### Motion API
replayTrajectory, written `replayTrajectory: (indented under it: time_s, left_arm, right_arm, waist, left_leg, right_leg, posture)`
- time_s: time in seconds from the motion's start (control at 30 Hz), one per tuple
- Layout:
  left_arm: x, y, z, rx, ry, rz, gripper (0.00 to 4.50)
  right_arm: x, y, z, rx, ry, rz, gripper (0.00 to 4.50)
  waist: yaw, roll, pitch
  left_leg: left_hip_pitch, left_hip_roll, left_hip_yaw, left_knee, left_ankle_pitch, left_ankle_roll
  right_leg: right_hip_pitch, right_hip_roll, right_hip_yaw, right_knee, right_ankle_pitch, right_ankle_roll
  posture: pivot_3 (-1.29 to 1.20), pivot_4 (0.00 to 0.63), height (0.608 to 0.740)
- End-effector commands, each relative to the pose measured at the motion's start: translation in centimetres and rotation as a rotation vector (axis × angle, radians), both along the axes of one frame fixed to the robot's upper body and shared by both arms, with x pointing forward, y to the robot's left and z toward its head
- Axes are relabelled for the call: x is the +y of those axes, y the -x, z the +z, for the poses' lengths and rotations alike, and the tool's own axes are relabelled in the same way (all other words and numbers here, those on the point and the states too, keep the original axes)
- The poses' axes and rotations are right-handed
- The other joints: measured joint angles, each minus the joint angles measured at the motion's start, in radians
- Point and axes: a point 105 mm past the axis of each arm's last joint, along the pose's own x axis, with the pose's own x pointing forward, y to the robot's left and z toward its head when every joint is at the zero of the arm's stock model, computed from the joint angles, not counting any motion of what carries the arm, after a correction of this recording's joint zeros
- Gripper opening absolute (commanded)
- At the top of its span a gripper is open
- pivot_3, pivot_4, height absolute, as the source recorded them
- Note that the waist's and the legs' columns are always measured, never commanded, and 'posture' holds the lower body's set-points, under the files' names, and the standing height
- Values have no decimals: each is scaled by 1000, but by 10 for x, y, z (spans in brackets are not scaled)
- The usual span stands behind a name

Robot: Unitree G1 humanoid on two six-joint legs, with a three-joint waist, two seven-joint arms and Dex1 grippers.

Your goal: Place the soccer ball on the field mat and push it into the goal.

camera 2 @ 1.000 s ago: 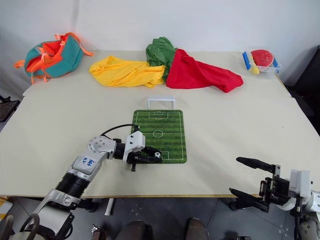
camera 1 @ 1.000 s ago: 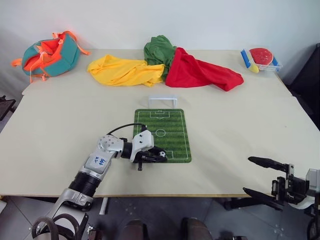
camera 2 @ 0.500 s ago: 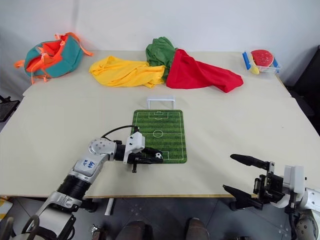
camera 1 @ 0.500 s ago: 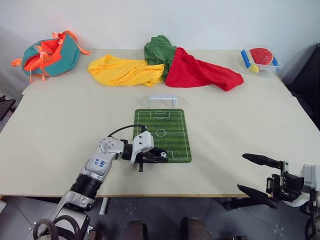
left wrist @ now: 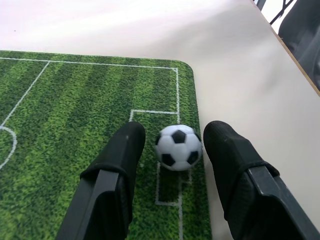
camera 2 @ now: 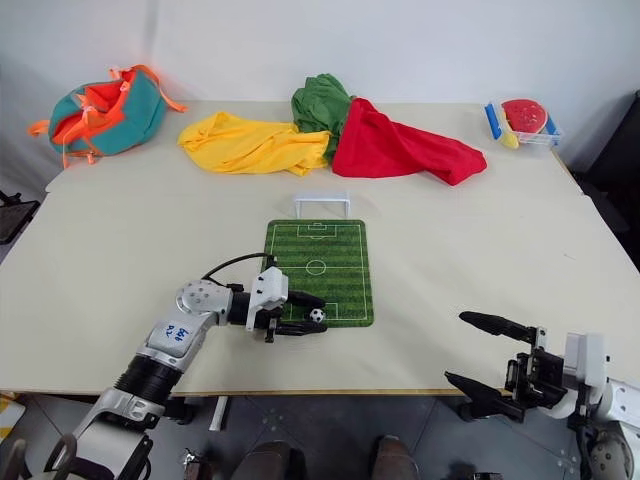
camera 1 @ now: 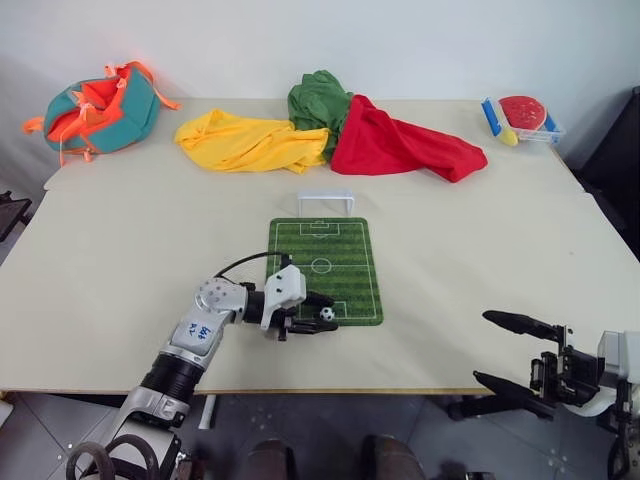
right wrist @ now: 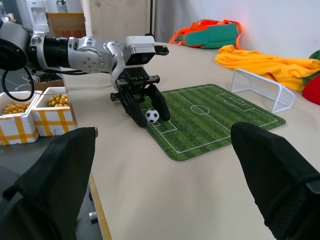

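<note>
Resting on the field mat (left wrist: pixel 75 125), white black-patched soccer ball (left wrist: pixel 178 147) (between released left pincer (left wrist: pixel 172 145))

The silver left arm (camera 1: pixel 205 320) bears blue handwriting, a black cable, a white wrist block and 2 black fingers (left wrist: pixel 120 150).

The soccer ball (left wrist: pixel 178 147) is white with black patches. It sits on the field mat (camera 1: pixel 345 262), which is green with light and dark grass stripes and white lines. The goal (camera 1: pixel 326 203) behind the mat is white. Past the goal lie a yellow cloth (camera 1: pixel 245 142), a green cloth (camera 1: pixel 318 100) and a red cloth (camera 1: pixel 400 144). The fingers (left wrist: pixel 120 165) are black. The desk (camera 1: pixel 120 250) is pale cream
</note>
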Motion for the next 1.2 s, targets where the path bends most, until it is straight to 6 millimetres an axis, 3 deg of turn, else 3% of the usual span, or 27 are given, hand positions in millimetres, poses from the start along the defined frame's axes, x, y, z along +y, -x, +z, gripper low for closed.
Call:
replayTrajectory:
  time_s: [0.03,0.3,0.47,0.6,0.7,0.83,0.9,0.97,1.2]
  left_arm:
    - [2,2,13,-47,35,-16,2339]
    - [9,0,31,-113,106,17,2339]
    - [28,16,44,-168,172,-24,2339]
    - [60,35,52,-137,168,-49,2339]
    - [94,45,47,-119,100,3,1750]
    - [106,59,42,-67,86,21,582]
    - [95,75,29,-18,103,15,17]
    - [74,87,17,28,132,-6,17]
    - [38,76,2,42,171,69,17]
  right_arm:
    - [-1,3,4,-19,-10,4,4500]
    - [1,6,1,8,-16,16,4500]
    - [8,7,1,28,-22,36,4500]
    - [11,2,4,14,-21,32,4500]
    - [2,-1,4,-31,-6,15,4500]
    - [-3,-5,5,-64,9,18,4500]
    - [-8,-10,4,-71,31,44,4500]
    - [-13,-17,5,-74,59,69,4500]
    - [-37,-36,6,-72,110,14,4500]
  waist:
    - [0,0,0]
    - [0,0,0]
    - [-3,0,0]
    - [-7,1,0]
    - [-7,1,0]
    - [1,3,1]
    - [0,3,1]
    - [-6,4,1]
    - [-2,6,1]
  left_leg:
    - [0,0,0,0,0,0]
    - [0,0,0,0,0,0]
    - [0,0,0,0,0,0]
    - [0,1,0,0,0,0]
    - [0,1,0,0,0,0]
    - [0,1,-1,0,-1,1]
    - [0,1,-1,0,-1,2]
    - [1,1,-1,0,-3,2]
    - [2,1,-1,1,-4,3]
  right_leg:
    - [0,0,0,0,0,0]
    - [0,0,0,0,0,0]
    - [0,0,0,0,0,0]
    - [-1,0,0,0,0,0]
    - [-1,0,0,0,0,-1]
    - [0,-1,0,-1,1,-1]
    - [1,-1,0,-1,1,-1]
    - [1,-1,1,-2,1,-1]
    - [5,0,-1,-4,1,0]
  posture:
    - [0,150,740]
    - [0,150,740]
    - [0,150,740]
    - [0,150,740]
    - [0,150,740]
    - [0,150,740]
    - [0,150,740]
    - [0,150,740]
    - [0,150,740]
